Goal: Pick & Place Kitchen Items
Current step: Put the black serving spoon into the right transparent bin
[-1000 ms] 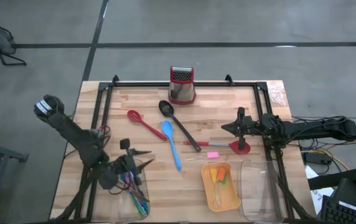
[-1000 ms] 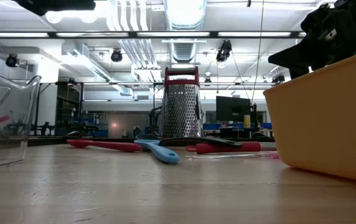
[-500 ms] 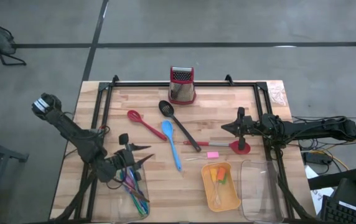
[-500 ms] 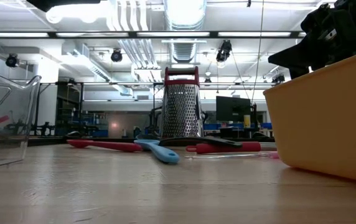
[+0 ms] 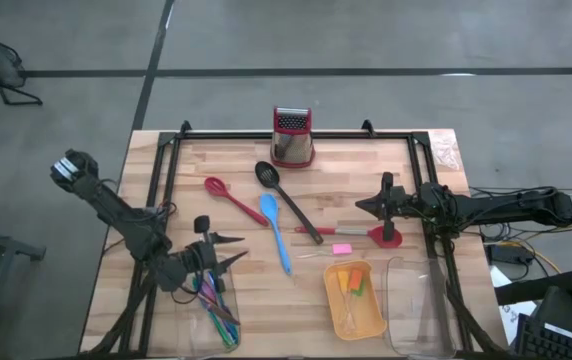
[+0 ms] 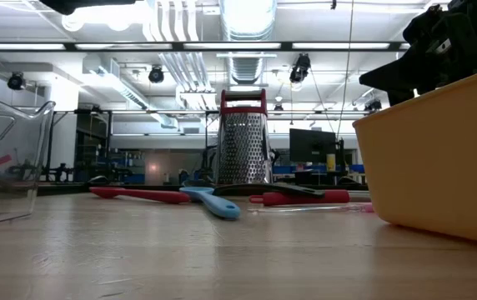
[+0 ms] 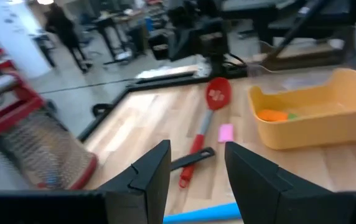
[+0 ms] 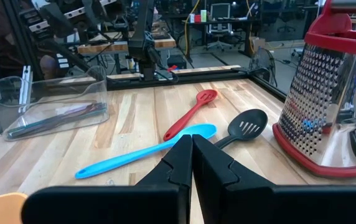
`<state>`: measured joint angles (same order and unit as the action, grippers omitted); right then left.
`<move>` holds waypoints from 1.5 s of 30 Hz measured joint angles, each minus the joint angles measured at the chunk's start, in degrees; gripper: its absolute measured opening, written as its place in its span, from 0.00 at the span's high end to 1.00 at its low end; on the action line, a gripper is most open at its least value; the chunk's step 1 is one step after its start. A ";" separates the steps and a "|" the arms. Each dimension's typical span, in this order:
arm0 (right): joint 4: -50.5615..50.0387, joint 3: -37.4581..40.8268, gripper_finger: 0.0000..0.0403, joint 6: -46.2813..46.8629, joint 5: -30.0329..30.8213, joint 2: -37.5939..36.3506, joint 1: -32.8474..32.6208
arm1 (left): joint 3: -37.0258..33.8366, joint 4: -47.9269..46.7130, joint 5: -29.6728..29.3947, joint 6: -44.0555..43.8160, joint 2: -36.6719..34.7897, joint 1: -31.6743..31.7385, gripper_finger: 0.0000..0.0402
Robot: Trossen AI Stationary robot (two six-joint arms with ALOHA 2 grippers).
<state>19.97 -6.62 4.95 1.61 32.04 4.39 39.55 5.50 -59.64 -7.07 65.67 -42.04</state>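
Kitchen items: thin sticks (image 5: 216, 305) in clear tray (image 5: 228, 322), left gripper (image 5: 228, 251) above, fingers apart, empty. Orange tray (image 5: 371, 322) holds small pieces (image 5: 350, 282). Mid-table: blue spatula (image 5: 274, 230), pink piece (image 5: 342, 249), red spoon (image 5: 228, 196), black spoon (image 5: 284, 195). Right gripper (image 5: 366, 205) closed, empty, over red spatula (image 5: 371, 234). Farthest: grater (image 5: 292, 137).

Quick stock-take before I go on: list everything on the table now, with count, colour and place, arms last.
Metal box grater with red top: one, far edge, centre.
Red slotted spoon: one, left of centre.
Black slotted spoon: one, centre.
Blue spatula: one, centre, beside the black spoon.
Red spatula: one, right of centre, its head by the right gripper.
Small pink piece: one, just near side of the red spatula.
Orange tray: one, near right, holding small orange and green pieces.
Clear tray: one, near left, holding thin coloured sticks.
Second clear tray: one, near right corner.
Left gripper: fingers open, over the left clear tray.
Right gripper: fingers shut, right side.
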 joint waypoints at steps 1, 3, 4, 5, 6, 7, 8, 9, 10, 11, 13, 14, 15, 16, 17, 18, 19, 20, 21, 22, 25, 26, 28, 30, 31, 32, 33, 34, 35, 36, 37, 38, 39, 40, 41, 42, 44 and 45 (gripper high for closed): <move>0.00 0.01 0.98 0.00 0.02 0.01 -0.01 | -0.45 0.11 1.72 0.11 -0.34 0.41 0.61; -0.02 0.00 0.98 0.00 0.01 0.00 -0.01 | -1.67 1.19 5.54 0.19 -1.26 1.92 0.61; -0.01 0.01 0.98 0.00 0.00 0.00 0.00 | -2.52 2.02 7.48 0.48 -1.84 2.87 0.61; 0.00 0.00 0.98 0.00 0.02 0.00 0.00 | -3.47 2.89 9.21 0.94 -2.45 3.87 0.61; -0.01 0.00 0.98 0.00 0.02 0.00 0.00 | -4.43 3.86 10.78 1.55 -3.10 4.84 0.61; -0.02 -0.01 0.98 0.00 0.01 0.01 0.00 | -5.41 4.94 12.41 2.50 -3.83 5.73 0.61; 0.00 -0.01 0.98 0.00 0.00 0.01 -0.01 | -6.47 6.41 13.87 3.77 -4.68 6.60 0.61; -0.01 0.00 0.98 0.00 0.02 0.01 0.00 | -7.67 8.52 15.37 5.39 -5.58 7.37 0.61; -0.02 0.01 0.98 0.00 0.02 0.01 -0.01 | -8.89 10.80 17.45 7.12 -6.61 8.22 0.61; -0.02 0.01 0.98 0.00 0.00 0.01 -0.01 | -10.09 12.87 19.98 8.39 -7.77 9.19 0.61; 0.00 0.01 0.98 0.00 0.02 0.00 -0.01 | -12.32 15.69 26.85 9.96 -10.61 11.41 0.61; -0.02 0.01 0.98 0.00 0.02 0.01 0.01 | -13.29 16.04 30.46 10.13 -12.18 12.67 0.61; 0.00 0.01 0.98 0.00 0.02 0.01 -0.01 | -14.27 16.09 33.39 10.14 -13.75 13.96 0.61; 0.00 0.00 0.98 0.00 0.02 0.00 0.01 | -15.21 16.04 35.53 10.22 -15.20 15.17 0.61; -0.02 0.01 0.98 0.00 0.02 0.01 -0.01 | -16.06 15.92 37.05 10.61 -16.61 16.21 0.61; -0.02 -0.01 0.98 0.00 0.02 0.01 -0.01 | -16.85 15.54 38.07 11.07 -18.06 17.04 0.61; 0.00 0.00 0.98 0.00 0.01 0.01 0.00 | -17.60 15.26 38.44 11.28 -19.65 17.65 0.61; -0.01 0.00 0.98 0.00 0.02 -0.01 0.00 | -18.22 14.86 38.73 11.33 -21.24 18.13 0.61; -0.02 0.01 0.98 0.00 0.02 0.01 0.01 | -18.85 14.41 38.88 11.38 -23.00 18.52 0.61; 0.00 -0.01 0.98 0.00 0.01 0.01 0.00 | -19.46 13.39 39.04 11.57 -24.95 18.76 0.61; -0.02 0.01 0.98 0.00 0.02 0.01 0.00 | -20.95 8.31 39.00 11.68 -31.03 18.84 0.61; 0.00 -0.01 0.98 0.00 0.00 0.01 0.01 | -21.46 7.29 39.00 11.46 -32.92 18.84 0.61; -0.02 -0.01 0.98 0.00 0.00 0.01 0.01 | -22.71 6.92 39.00 11.05 -36.11 18.84 0.61; -0.01 0.00 0.98 0.00 0.01 0.00 0.00 | -23.97 6.85 38.98 11.06 -39.13 18.84 0.61; -0.01 -0.01 0.98 0.00 0.01 0.01 0.00 | -24.58 6.87 38.98 11.11 -40.46 18.84 0.61; 0.00 -0.01 0.98 0.00 0.02 0.01 0.01 | -25.19 6.78 39.03 11.12 -41.74 18.84 0.61; 0.00 0.01 0.98 0.00 0.02 0.01 0.01 | -25.76 6.40 39.31 11.19 -42.91 18.84 0.61; 0.00 0.00 0.98 0.00 0.02 0.01 0.00 | -26.18 5.81 39.70 11.56 -43.98 18.84 0.61; 0.00 0.01 0.98 0.00 0.01 0.01 0.00 | -26.57 5.29 39.94 12.04 -45.10 18.84 0.61; -0.02 -0.01 0.98 0.00 0.02 0.01 0.01 | -26.92 4.41 40.08 12.65 -46.34 18.84 0.61; 0.00 0.01 0.98 0.00 0.02 0.01 0.01 | -27.26 3.43 40.10 13.02 -47.59 18.84 0.61; 0.00 0.01 0.98 0.00 0.02 0.01 0.01 | -27.64 2.88 39.97 13.08 -48.92 18.84 0.61; -0.01 0.00 0.98 0.00 0.01 0.00 0.01 | -27.91 2.10 39.79 13.12 -50.26 18.84 0.61; -0.01 0.01 0.98 0.00 0.01 0.01 0.00 | -28.17 1.20 39.70 13.11 -51.56 18.84 0.61; 0.00 0.01 0.98 0.01 0.02 0.01 0.01 | -28.48 -0.01 39.69 13.08 -52.91 18.84 0.61; -0.01 0.01 0.98 0.00 0.00 0.01 0.01 | -28.71 -1.88 39.68 12.97 -54.34 18.84 0.61; 0.00 0.01 0.98 0.00 0.00 -0.01 0.01 | -28.91 -5.93 39.68 12.41 -56.90 18.84 0.61; 0.00 -0.01 0.98 0.00 0.02 0.01 -0.01 | -29.03 -6.96 39.58 12.35 -58.30 18.84 0.61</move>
<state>19.97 -6.63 4.95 1.63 32.05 4.38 10.51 -1.46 -20.06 5.28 7.37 -23.20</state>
